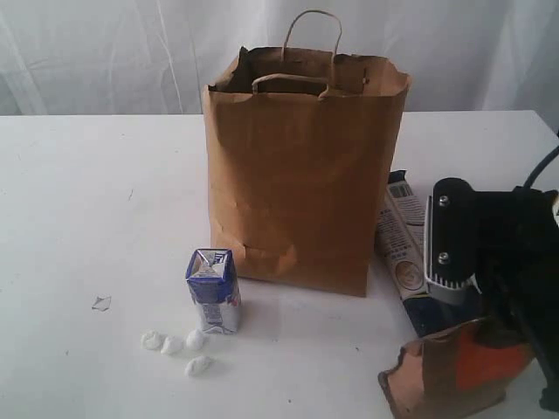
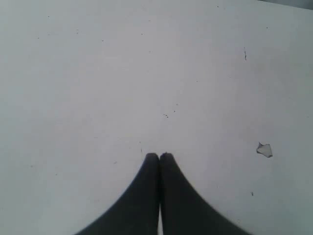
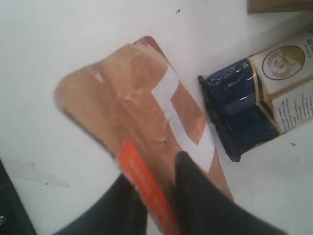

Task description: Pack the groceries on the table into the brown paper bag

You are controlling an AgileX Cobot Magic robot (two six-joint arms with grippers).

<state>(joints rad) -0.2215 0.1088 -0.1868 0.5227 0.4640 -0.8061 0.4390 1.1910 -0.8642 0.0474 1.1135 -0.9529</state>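
Exterior view gives me the brown paper bag standing upright near the middle of the white bench, mouth open, its twisted handles up and its sides creased. Just in front of its near left corner stands the small blue-white carton, upright and apart from the bag. On the bag's right the long blue-white packet lies flat, its far end showing beside the bag's right edge. Nearest the camera on that side is the brown pouch with orange label, directly under the black right arm. From the right wrist camera I see the right pincer clamped on that pouch, one dark finger on each face at the end by the orange strip; the pouch's other end reaches out over the bench, and I cannot tell whether it touches. The packet's dark blue end lies just beside the pouch, not touching it. The left pincer has its fingers pressed together, holding nothing, over bare bench. The surface is plain white with small dark specks; a little torn scrap lies near the left pincer, and four small white lumps sit close to the carton's base. Behind the bench hangs a pale, softly folded curtain.
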